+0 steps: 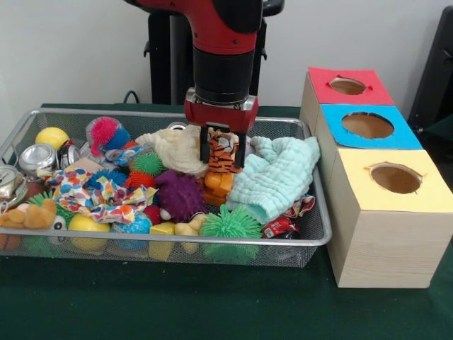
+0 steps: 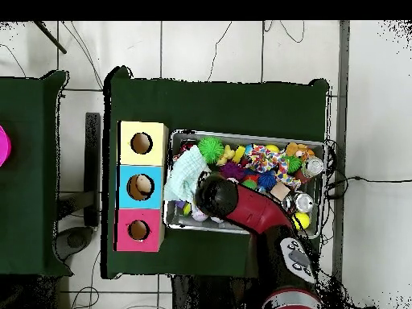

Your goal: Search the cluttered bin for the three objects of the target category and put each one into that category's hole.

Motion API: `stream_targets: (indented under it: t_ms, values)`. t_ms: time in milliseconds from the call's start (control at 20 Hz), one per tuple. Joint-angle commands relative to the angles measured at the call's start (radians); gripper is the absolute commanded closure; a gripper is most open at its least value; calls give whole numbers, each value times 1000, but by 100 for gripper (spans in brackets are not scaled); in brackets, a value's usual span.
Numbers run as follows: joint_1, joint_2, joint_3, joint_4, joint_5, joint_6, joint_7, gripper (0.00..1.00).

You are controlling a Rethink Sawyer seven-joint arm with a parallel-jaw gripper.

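Note:
The wire-mesh bin [image 1: 212, 243] lies on the green table, full of toys; it also shows in the overhead view [image 2: 241, 133]. My gripper [image 1: 223, 150] reaches down into its middle and is open around the orange black-striped tiger [image 1: 224, 157], one finger on each side of its head. The tiger rests on orange toy blocks. An orange-tan plush [image 1: 32, 215] lies at the bin's left front. A pale yellow plush [image 1: 188, 227] lies at the front rim. In the overhead view the arm [image 2: 241, 208] hides the gripper and the tiger.
Three wooden boxes with holes stand right of the bin: red [image 1: 347, 86], blue [image 1: 367, 125], yellow [image 1: 396, 178]. A mint knitted cloth [image 1: 276, 177] and a cream cloth [image 1: 177, 149] flank the gripper. Spiky balls, green [image 1: 230, 223] and purple [image 1: 180, 195], and cans [image 1: 37, 157] fill the bin.

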Motion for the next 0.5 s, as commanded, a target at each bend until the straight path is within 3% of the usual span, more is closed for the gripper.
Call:
stream_targets:
  t_ms: [50,200,500]
  values:
    - [-5,4,95,51,38,45,191,0]
    - [1,10,83,27,34,89,178,0]
    - [69,56,-11,-75,5,242,169,0]
